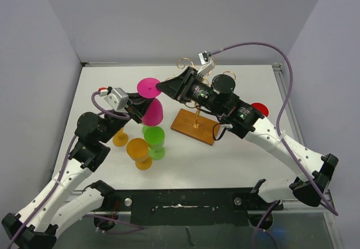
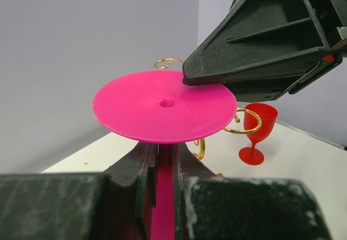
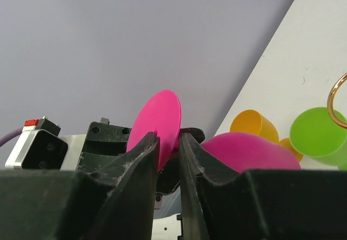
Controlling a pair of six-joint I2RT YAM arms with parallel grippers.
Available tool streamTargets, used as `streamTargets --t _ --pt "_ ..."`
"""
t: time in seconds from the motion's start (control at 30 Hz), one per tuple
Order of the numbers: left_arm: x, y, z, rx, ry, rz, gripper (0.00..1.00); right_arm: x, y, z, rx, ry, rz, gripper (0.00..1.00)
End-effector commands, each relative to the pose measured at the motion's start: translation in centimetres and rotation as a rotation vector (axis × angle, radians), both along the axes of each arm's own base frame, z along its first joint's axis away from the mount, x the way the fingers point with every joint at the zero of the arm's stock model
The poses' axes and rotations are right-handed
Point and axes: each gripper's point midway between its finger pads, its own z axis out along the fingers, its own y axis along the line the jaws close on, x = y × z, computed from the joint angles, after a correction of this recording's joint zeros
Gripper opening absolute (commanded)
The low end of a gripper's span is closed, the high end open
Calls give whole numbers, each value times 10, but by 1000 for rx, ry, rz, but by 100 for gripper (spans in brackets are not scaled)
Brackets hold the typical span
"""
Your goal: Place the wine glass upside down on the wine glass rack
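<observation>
Pink and held off the tabletop (image 1: pixel 242 153), the pink wine glass (image 1: pixel 151 100) hangs between the two arms, just left of the wine glass rack (image 1: pixel 194 126) and not touching it. Its flat round foot points up and toward the far wall, and its bowl sits lower, nearer the arm bases.

The left pincer (image 2: pixel 162 153) is clamped on the stem just under the foot, one finger on each side. From its wrist camera the foot fills the middle of the view like a disc.

The right pincer (image 3: pixel 169 142) reaches in from the rack side. It is drawn in on the rim of that same foot, with a finger on each face and only a narrow slot between them. In the overhead view its tip meets the disc's right edge.

The rack stands on its brown wooden base near the middle of the tabletop. Its gold wire arms curl out behind the right arm, and two spiral tips show past the foot in the left wrist view.

A red wine glass (image 2: pixel 257 123) stands upright to the right of the rack. A green glass (image 1: pixel 153 139) and two orange glasses (image 1: pixel 138 150) are grouped below the held glass, near the left arm.
</observation>
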Motion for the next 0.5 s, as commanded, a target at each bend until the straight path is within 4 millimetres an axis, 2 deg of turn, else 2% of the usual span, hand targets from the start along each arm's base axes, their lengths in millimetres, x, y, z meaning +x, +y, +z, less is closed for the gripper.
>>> streamTargets --t 0.0,0.07,0.33,0.47 --pt "-10 1 19 -48 -46 -31 0 -6 3 18 79 -9 43 11" --pt "-8 2 16 -74 -16 -19 0 -4 -1 18 99 -3 38 0" --pt "-7 13 0 -103 83 28 37 3 -10 13 154 71 7 0" --pt "-11 22 -14 -102 125 64 45 6 -13 6 150 110 -21 0"
